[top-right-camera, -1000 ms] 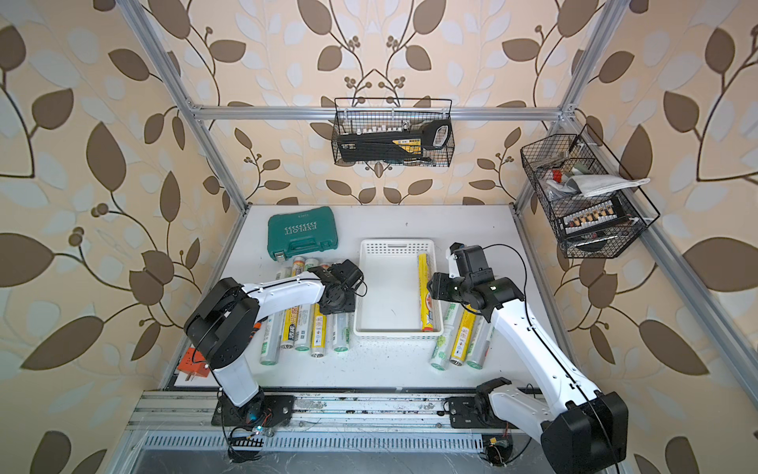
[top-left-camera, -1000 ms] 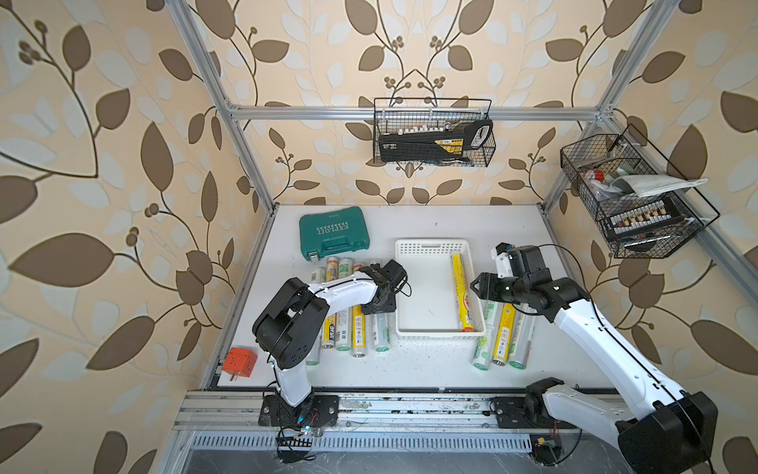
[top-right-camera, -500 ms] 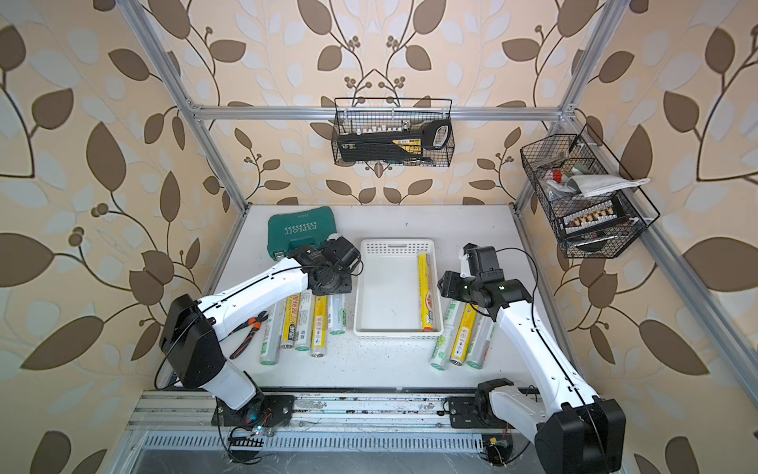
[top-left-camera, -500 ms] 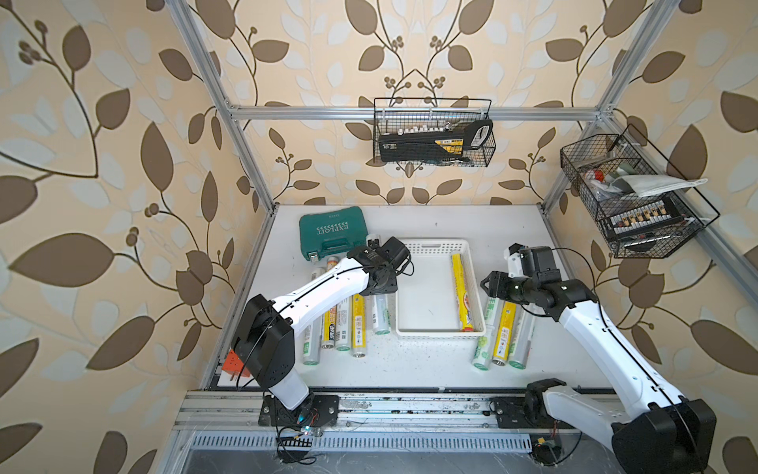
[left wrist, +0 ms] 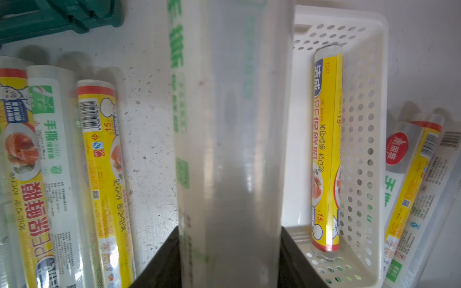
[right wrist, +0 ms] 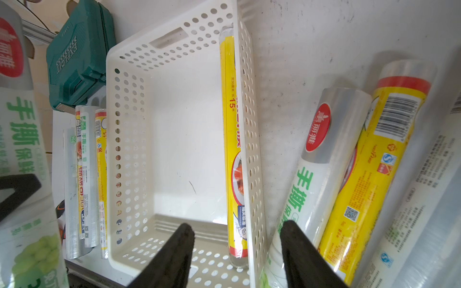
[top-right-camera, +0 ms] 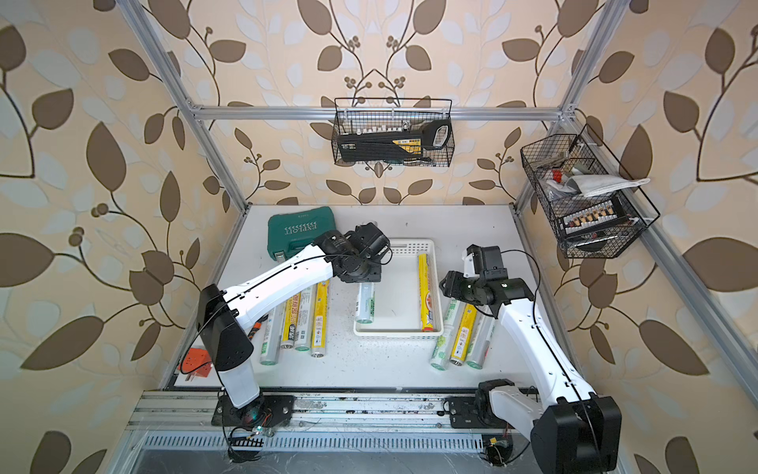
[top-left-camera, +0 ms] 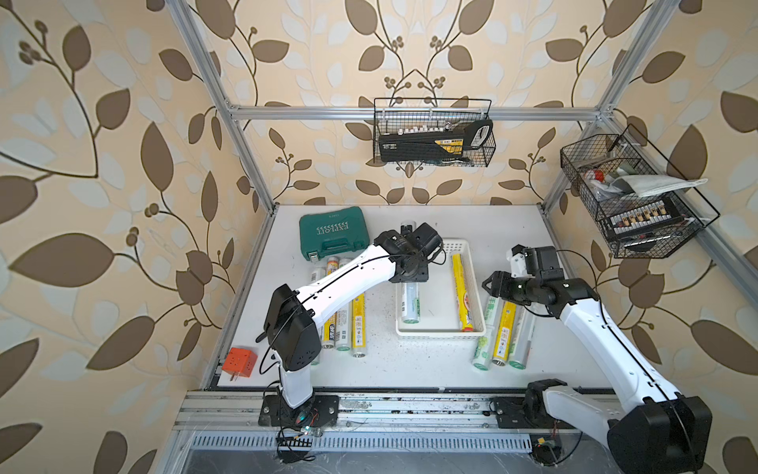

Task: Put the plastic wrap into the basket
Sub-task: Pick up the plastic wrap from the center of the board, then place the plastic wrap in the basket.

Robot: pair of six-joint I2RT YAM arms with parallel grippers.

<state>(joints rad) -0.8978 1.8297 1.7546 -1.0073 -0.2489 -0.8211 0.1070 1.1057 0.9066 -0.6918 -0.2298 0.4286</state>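
Observation:
The white perforated basket (top-left-camera: 439, 333) (top-right-camera: 396, 333) (left wrist: 374, 74) (right wrist: 174, 37) sits mid-table with one yellow plastic wrap roll (top-left-camera: 461, 291) (top-right-camera: 425, 293) (left wrist: 326, 149) (right wrist: 232, 137) along its right wall. My left gripper (top-left-camera: 410, 266) (top-right-camera: 363, 266) (left wrist: 230, 261) is shut on a silver-white and green roll (top-left-camera: 410, 301) (top-right-camera: 365, 303) (left wrist: 229, 149), held lengthwise in the air over the basket's left side. My right gripper (top-left-camera: 490, 283) (top-right-camera: 445, 283) (right wrist: 237, 225) hangs open and holds nothing, above the basket's right wall.
Three rolls (top-left-camera: 502, 328) (top-right-camera: 461, 328) (right wrist: 349, 174) lie right of the basket and several more (top-left-camera: 348, 324) (top-right-camera: 303, 320) (left wrist: 99, 174) left of it. A teal tool case (top-left-camera: 332, 236) stands at the back left, an orange plug (top-left-camera: 240, 363) at the front left. Black wire baskets (top-left-camera: 432, 135) (top-left-camera: 631, 197) hang on the walls.
My left gripper has lifted the silver-green roll out of the left row and carried it right, over the basket. My right arm has drawn back a little to the right.

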